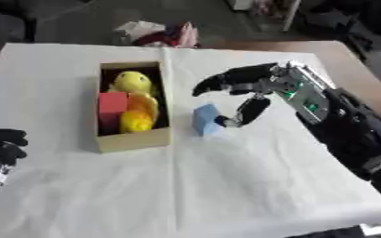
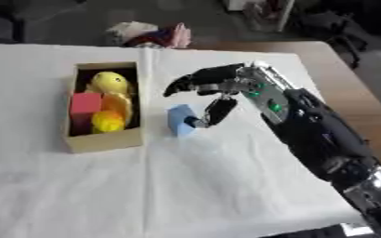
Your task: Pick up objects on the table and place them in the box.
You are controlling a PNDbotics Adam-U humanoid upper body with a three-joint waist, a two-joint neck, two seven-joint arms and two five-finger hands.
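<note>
Centrally, a blue block [image 1: 206,120] is being seen standing on the white cloth [image 1: 226,186], just right of the cardboard box [image 1: 134,141]. It is being touched on its right side by the thumb of the right hand [image 1: 255,88], whose curved fingers are being held spread above it, not closed round it. Inside the box, a yellow plush toy [image 1: 134,83] and a red block [image 1: 112,103] are lying. At the lower left edge, the left hand [image 1: 3,144] is being kept curled, holding nothing.

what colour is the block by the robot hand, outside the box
Light blue; the block shows best in the left eye view, right of the box.
</note>
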